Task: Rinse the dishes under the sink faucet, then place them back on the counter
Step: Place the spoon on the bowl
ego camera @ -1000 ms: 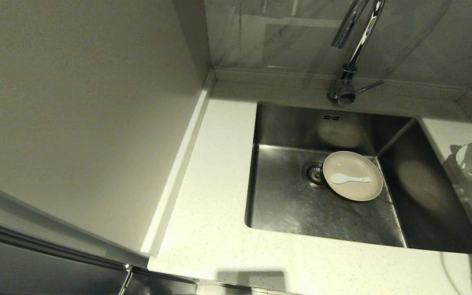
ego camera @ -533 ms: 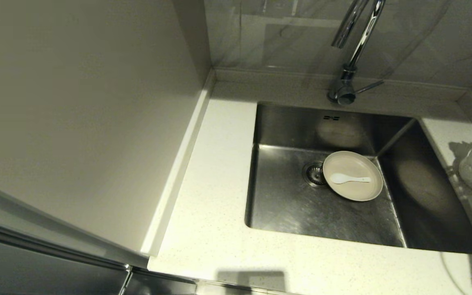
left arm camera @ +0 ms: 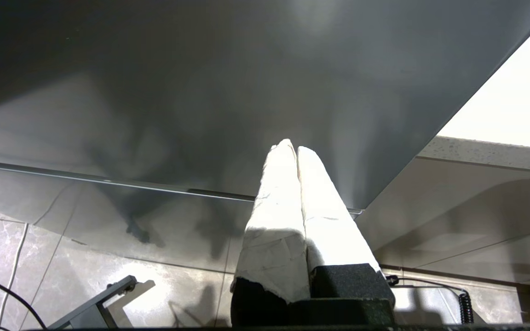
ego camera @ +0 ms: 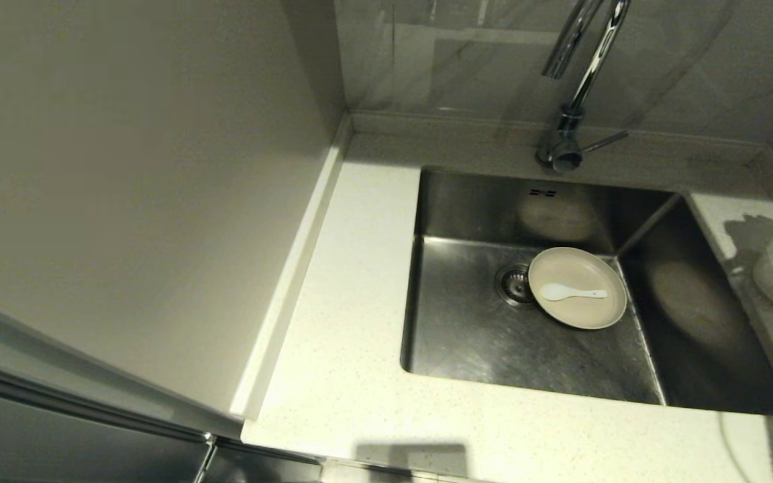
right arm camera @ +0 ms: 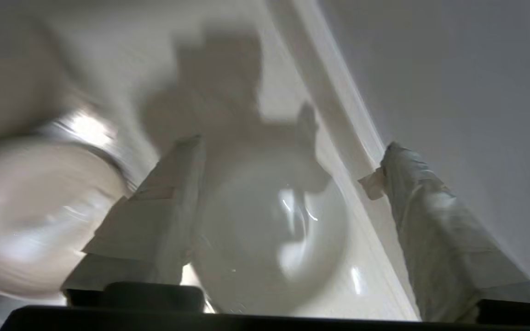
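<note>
Straddling the small white bowl (right arm camera: 269,230) with my right tool (right arm camera: 288,184) spread wide and empty on the worktop (ego camera: 359,376), I had the plate (ego camera: 578,287) and spoon (ego camera: 571,292) lying in the sink (ego camera: 467,335) toward nine o'clock, my left tool (left arm camera: 292,151) parked, pressed together.

The bowl (right arm camera: 265,230) sits between the two spread fingers of the right end effector (right arm camera: 288,156), on the counter (ego camera: 359,282) to the right of the sink (ego camera: 480,335). Left of that end effector, down in the sink, the plate (ego camera: 578,308) lies just beside the drain strainer (ego camera: 512,283), with the spoon (ego camera: 571,292) on it. The faucet (ego camera: 571,100) stands behind the sink. The left end effector (left arm camera: 297,151) hangs well apart, below the counter.
</note>
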